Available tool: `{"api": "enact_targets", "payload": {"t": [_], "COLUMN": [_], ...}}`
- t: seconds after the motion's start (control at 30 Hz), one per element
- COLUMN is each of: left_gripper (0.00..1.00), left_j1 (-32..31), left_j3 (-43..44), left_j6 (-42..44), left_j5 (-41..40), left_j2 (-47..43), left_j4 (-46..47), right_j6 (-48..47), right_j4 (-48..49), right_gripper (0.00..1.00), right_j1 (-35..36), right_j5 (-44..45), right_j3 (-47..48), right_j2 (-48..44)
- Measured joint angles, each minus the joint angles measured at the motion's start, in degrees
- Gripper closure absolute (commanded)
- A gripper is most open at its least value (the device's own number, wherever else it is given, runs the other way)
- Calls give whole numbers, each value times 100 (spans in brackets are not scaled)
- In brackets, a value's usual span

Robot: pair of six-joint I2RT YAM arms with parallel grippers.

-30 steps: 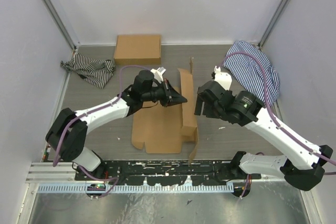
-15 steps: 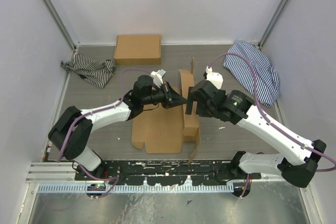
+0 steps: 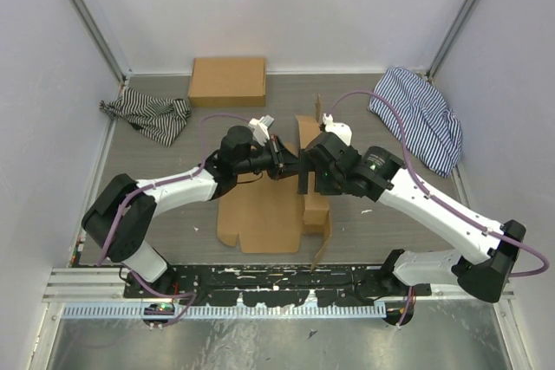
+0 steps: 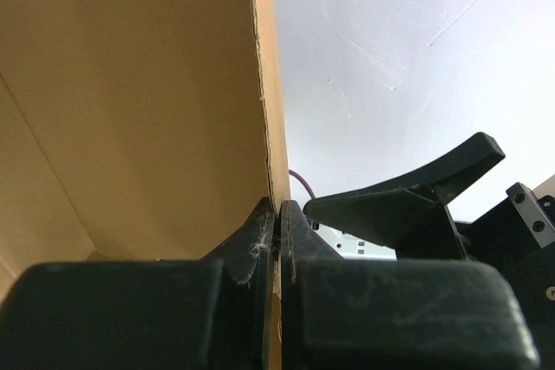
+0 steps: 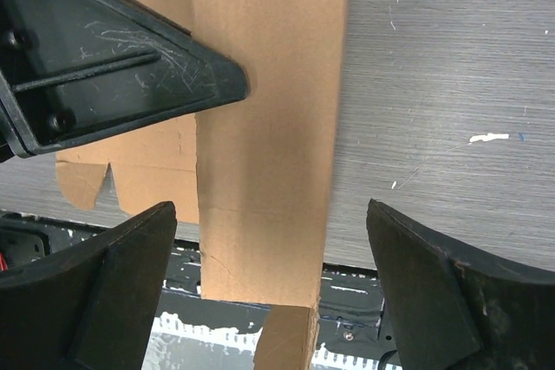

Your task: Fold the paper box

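Paper box: found at table centre, most of it a flat die-cut sheet on the grey table. The long wall on its 3 o'clock side is raised upright, running from 12 to 6. A short end flap stands at the 6 o'clock corner. No enclosure is formed; the sheet's floor is overhung by both wrists.

Left gripper: brought in from 9 o'clock. Its jaws are pinched flat on the top edge of the raised wall, cardboard being seen clamped between the two pads in the left wrist view.

Right gripper: brought in from 3 o'clock, jaws spread wide. The raised wall is straddled, with a gap seen on either side of the cardboard; nothing is gripped. The left gripper's black finger is seen just beyond, at 10 o'clock in the right wrist view.

Second cardboard box: set at 11 o'clock against the far wall, lid shut, contents not visible.

Dark striped cloth: crumpled at 10 o'clock. Blue striped cloth: heaped at 2 o'clock.
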Motion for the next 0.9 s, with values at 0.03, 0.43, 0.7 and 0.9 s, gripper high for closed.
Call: {"api": "enact_targets", "payload": {"t": [0.03, 0.43, 0.7, 0.9], "left_gripper": [91, 91, 92, 92], "left_j1": [0, -133, -763, -1204], "left_j3": [-2, -195, -203, -251], "left_j6": [0, -46, 168, 372], "left_j5": [-9, -407, -1506, -2433], "left_j2": [0, -68, -675, -1228], "left_j4": [2, 127, -564, -1248], "right_j6": [-31, -192, -223, -293], "right_j4": [2, -37, -262, -479], "right_gripper": [5, 8, 11, 16], "right_j1": [0, 94, 326, 372], "right_j5": [-33, -208, -81, 59], "right_j3": [0, -92, -103, -103], "right_j2": [7, 109, 297, 304]}}
